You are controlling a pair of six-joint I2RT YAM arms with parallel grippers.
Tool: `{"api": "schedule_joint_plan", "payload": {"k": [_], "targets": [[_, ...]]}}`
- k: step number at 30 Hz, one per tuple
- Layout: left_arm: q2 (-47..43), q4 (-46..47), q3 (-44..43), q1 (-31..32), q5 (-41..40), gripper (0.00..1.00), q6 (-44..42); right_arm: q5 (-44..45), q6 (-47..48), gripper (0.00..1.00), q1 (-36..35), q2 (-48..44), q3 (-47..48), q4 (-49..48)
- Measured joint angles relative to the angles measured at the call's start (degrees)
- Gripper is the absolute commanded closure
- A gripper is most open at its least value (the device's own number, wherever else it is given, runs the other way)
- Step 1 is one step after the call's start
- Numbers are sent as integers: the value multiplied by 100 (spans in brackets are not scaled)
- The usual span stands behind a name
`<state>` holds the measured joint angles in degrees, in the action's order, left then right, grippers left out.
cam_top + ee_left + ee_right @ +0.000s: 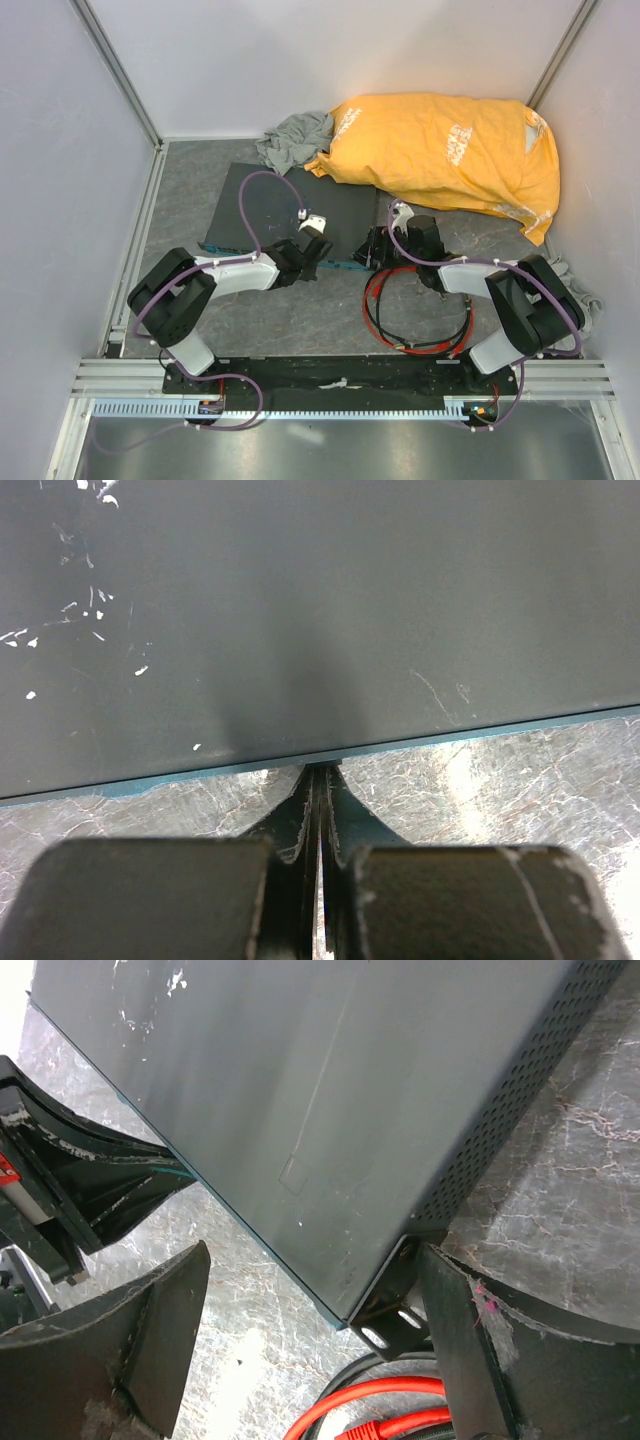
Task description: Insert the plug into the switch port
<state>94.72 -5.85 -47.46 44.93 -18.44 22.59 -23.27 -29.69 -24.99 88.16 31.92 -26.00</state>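
The switch (275, 205) is a flat dark grey box with a thin blue-green front edge (150, 784); no port shows in any view. My left gripper (318, 250) is shut and empty, its tips (322, 776) pressed against that front edge. My right gripper (376, 250) stands open astride the switch's near right corner (312, 1255). Its right finger (470, 1350) sits beside the black corner bracket (395, 1315), its left finger (130, 1340) away from the box. The red cable (400, 318) lies coiled on the table. A ribbed red end (362, 1429), apparently the plug, lies under the right gripper, unheld.
A stuffed orange bag (450, 150) lies against the switch's far right side, a grey cloth (295, 135) at its far edge. More grey cloth (585, 295) sits by the right wall. A black cable (400, 1365) lies with the red one. White walls enclose the table.
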Motion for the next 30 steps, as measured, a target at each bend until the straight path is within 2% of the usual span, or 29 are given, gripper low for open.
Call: {"api": "schedule_joint_plan", "payload": {"k": [13, 22, 25, 30], "targets": [[129, -195, -205, 59, -164, 98, -11, -487, -256, 12, 87, 66, -431, -546], [129, -155, -199, 129, -374, 98, 138, -501, -210, 11, 98, 55, -557, -761], [109, -120, -157, 144, -378, 90, 173, -380, 9, 9, 68, -166, -428, -223], [-221, 527, 365, 138, -315, 67, 356, 474, 352, 7, -87, -1266, -111, 1589]]}}
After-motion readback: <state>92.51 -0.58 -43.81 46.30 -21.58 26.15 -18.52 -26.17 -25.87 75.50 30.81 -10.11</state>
